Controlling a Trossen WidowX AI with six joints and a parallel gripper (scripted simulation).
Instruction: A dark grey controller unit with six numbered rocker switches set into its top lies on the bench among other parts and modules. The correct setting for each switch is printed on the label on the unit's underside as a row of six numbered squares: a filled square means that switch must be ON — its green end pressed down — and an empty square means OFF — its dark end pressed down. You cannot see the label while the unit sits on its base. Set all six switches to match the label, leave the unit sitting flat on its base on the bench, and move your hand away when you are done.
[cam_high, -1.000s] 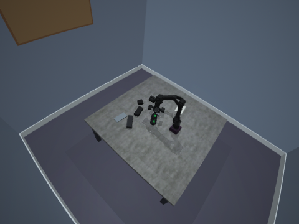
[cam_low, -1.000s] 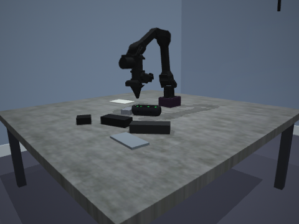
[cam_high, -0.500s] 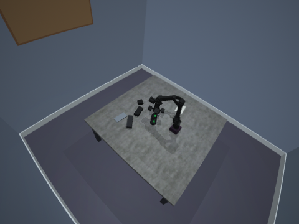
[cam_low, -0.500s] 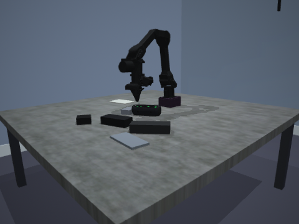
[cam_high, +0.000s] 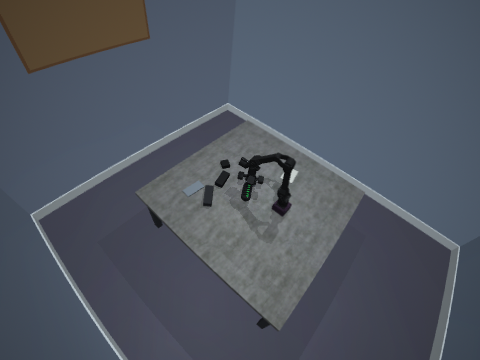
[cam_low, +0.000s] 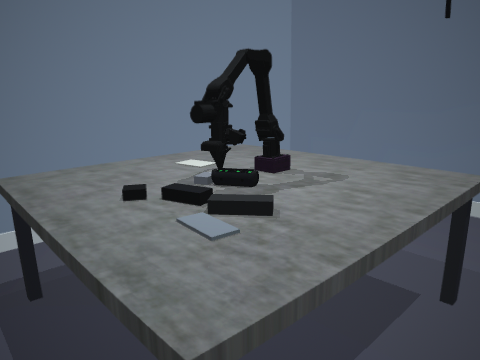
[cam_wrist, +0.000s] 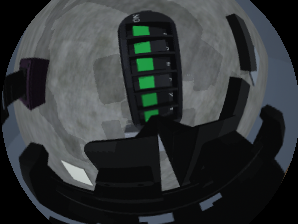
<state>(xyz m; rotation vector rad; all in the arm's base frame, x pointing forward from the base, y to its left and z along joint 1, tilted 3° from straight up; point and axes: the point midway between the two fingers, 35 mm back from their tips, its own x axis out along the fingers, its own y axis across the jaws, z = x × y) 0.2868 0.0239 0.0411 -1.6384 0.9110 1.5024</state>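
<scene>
The dark grey controller unit (cam_high: 249, 193) (cam_low: 235, 178) (cam_wrist: 178, 75) sits on the bench with its switches facing up and its label side hidden. Six rocker switches show in a row in the wrist view, their green ends on the side marked ON; the nearest two greens look darker. Exactly which ends are pressed down I cannot tell. My gripper (cam_low: 220, 168) (cam_wrist: 154, 117) is shut and empty, pointing down. Its tips are at the near end of the unit, over or beside the last switch, and hide part of it. Whether they touch is unclear.
A long dark block (cam_high: 208, 195) (cam_low: 241, 205), a black block (cam_high: 222, 179) (cam_low: 187, 194), a small black block (cam_high: 225, 163) (cam_low: 134, 192) and a pale blue plate (cam_high: 194, 188) (cam_low: 208, 226) lie nearby. A small grey block (cam_low: 202, 178) is behind the unit. A white sheet (cam_low: 195, 163) lies farther back.
</scene>
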